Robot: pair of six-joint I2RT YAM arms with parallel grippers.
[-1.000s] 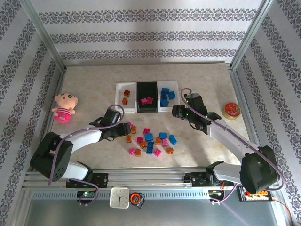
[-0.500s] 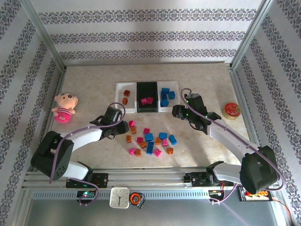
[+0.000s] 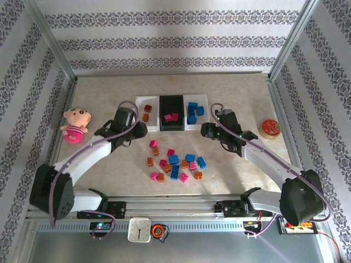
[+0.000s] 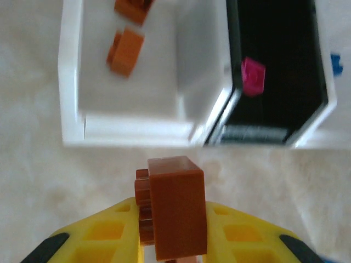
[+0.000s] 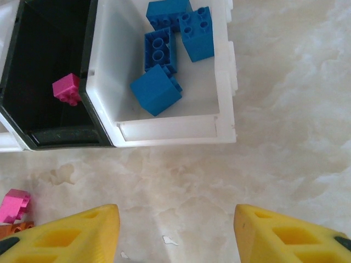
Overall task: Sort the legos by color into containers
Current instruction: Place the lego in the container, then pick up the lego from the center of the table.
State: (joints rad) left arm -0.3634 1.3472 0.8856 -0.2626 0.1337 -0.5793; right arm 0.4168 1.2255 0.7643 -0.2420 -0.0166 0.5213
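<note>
Right gripper fingers spread wide over table, white tray ahead holding blue bricks, black tray beside it with two magenta bricks (loose pink brick lower-left).

Desk: beige, marbled top.
Far middle: row of three joined trays, white, black, white.
Centre: loose bricks, blue, pink and orange-brown.
Left: plush doll.
Right: red tin.
</note>
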